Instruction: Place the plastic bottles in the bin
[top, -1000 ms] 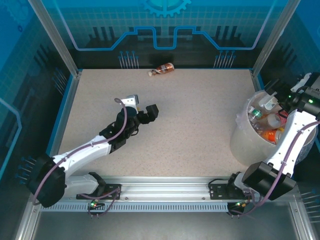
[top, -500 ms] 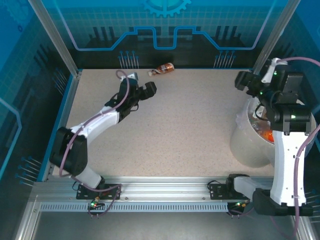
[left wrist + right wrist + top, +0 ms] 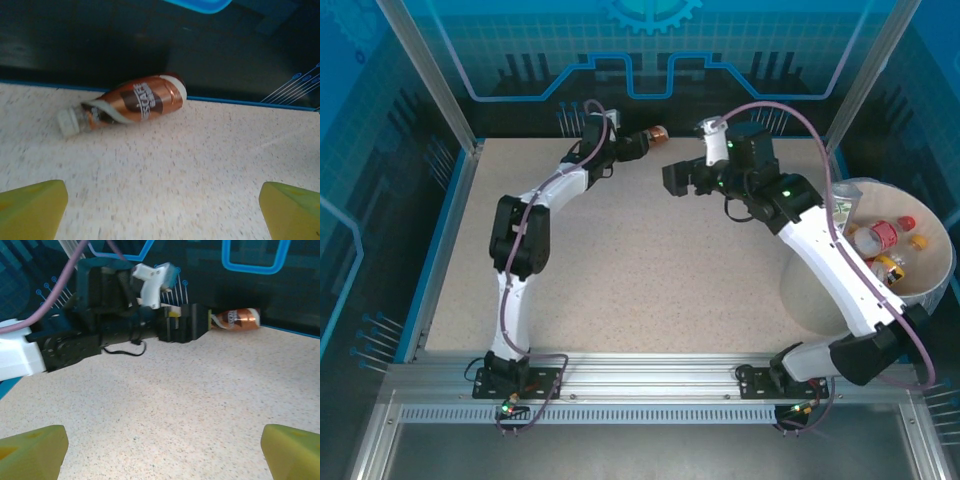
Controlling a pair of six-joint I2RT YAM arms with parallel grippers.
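Note:
One plastic bottle (image 3: pixel 131 104) with a brown label lies on its side against the back wall, its white cap (image 3: pixel 67 121) pointing left. My left gripper (image 3: pixel 632 146) is stretched to the back edge just short of that bottle (image 3: pixel 658 131); it stands open (image 3: pixel 162 210) with bare table between its yellow fingertips (image 3: pixel 31 207). My right gripper (image 3: pixel 678 178) hovers open (image 3: pixel 162 452) over the middle back of the table, facing the left gripper (image 3: pixel 186 322) and the bottle (image 3: pixel 236 319). The bin (image 3: pixel 817 292) at the right holds several bottles (image 3: pixel 885 236).
A blue-edged dark wall (image 3: pixel 650 60) closes the back of the speckled table (image 3: pixel 650 260). Metal posts (image 3: pixel 430 75) stand at the back corners. The right arm's white links (image 3: pixel 835 260) pass along the bin's left side.
The left arm has reached from mid-table to the back edge by the brown bottle. The right arm has swung from over the bin to the middle back, and its jaws have opened slightly further.

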